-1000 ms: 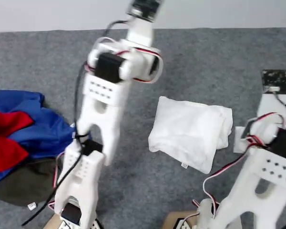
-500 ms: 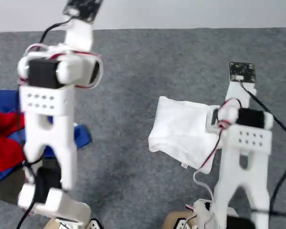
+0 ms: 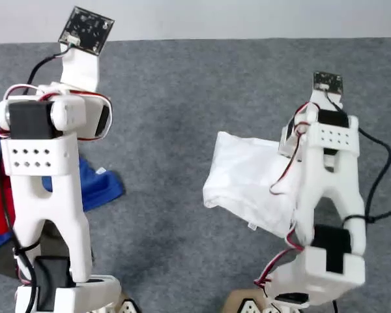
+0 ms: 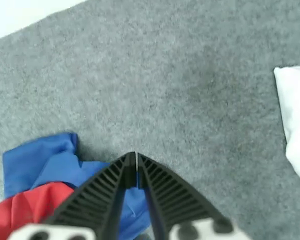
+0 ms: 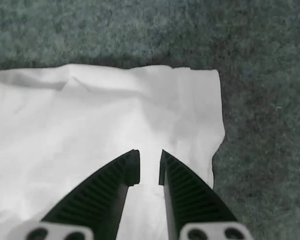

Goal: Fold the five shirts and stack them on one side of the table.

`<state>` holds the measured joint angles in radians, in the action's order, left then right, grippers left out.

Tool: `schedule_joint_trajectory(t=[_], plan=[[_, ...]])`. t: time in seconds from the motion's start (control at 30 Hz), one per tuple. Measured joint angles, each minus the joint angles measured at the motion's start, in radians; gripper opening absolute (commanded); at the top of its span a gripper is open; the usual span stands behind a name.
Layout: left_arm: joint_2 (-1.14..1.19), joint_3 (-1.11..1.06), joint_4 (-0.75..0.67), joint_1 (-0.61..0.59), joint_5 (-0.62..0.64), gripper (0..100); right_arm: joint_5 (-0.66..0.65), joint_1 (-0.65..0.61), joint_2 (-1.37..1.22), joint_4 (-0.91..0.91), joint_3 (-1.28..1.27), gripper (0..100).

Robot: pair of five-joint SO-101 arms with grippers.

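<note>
Seemingly 4 shirts [image 3: 247, 182], 2 claws [image 4: 135, 162]

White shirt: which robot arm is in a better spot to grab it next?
Probably the right. The right gripper hangs over the white shirt, fingers slightly apart. The left gripper is shut near the blue shirt, with bare carpet between it and the white one.
</note>
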<state>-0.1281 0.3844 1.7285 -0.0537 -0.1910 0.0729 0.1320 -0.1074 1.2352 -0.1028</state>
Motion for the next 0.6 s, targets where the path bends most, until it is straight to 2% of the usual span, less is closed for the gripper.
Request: schedule_joint_trajectory(t=[0.4,0.6], plan=[[0.0,-0.078,0.0,0.0,0.0,1,0.0,0.091,-0.031,0.038,0.066,8.7],[0.0,-0.118,-0.009,0.0,0.0,1,0.017,0.094,-0.038,0.077,0.066,8.7]])
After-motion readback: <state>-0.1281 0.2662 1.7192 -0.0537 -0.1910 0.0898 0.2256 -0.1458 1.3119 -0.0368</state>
